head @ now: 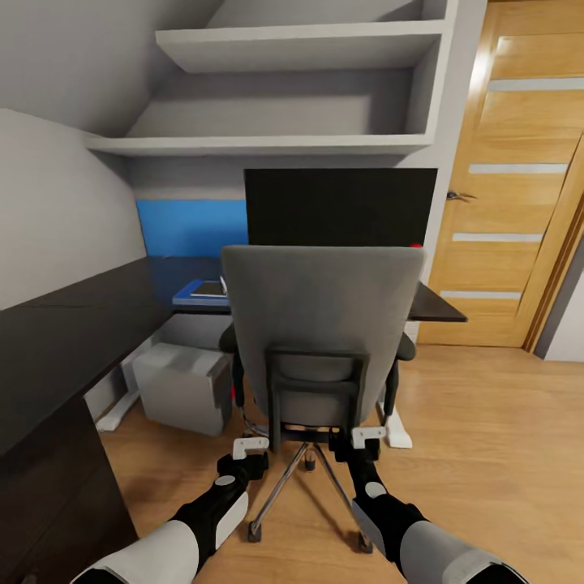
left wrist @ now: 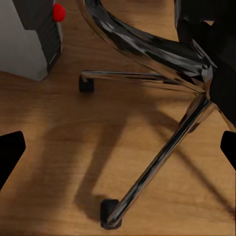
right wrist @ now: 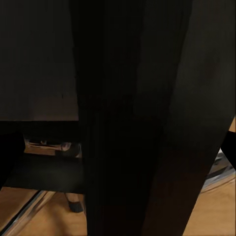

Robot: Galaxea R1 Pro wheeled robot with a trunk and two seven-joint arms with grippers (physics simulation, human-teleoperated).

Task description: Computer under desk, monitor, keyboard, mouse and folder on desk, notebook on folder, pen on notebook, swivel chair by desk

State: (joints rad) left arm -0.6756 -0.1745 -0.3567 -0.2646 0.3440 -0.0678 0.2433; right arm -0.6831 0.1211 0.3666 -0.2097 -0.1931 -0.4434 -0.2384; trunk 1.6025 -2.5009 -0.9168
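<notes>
With both grippers, left [head: 251, 445] and right [head: 368, 435], spread wide at the grey upholstered swivel chair's [head: 323, 312] back, push evenly toward the black surface [head: 73, 324].

Soft even light, faint floor [left wrist: 59, 162] shadows, wide-angle edge stretch, right wrist view dark.

The swivel chair [head: 320, 324] sits dead center against the desk [head: 73, 324], its grey back blocking the way to the monitor [head: 341, 207] and most of the desktop. The desktop's left stretch is open to reach over. Under the desk, the computer [head: 182, 385] fills the left. Bare floor [head: 495, 430] lies right of the chair.
</notes>
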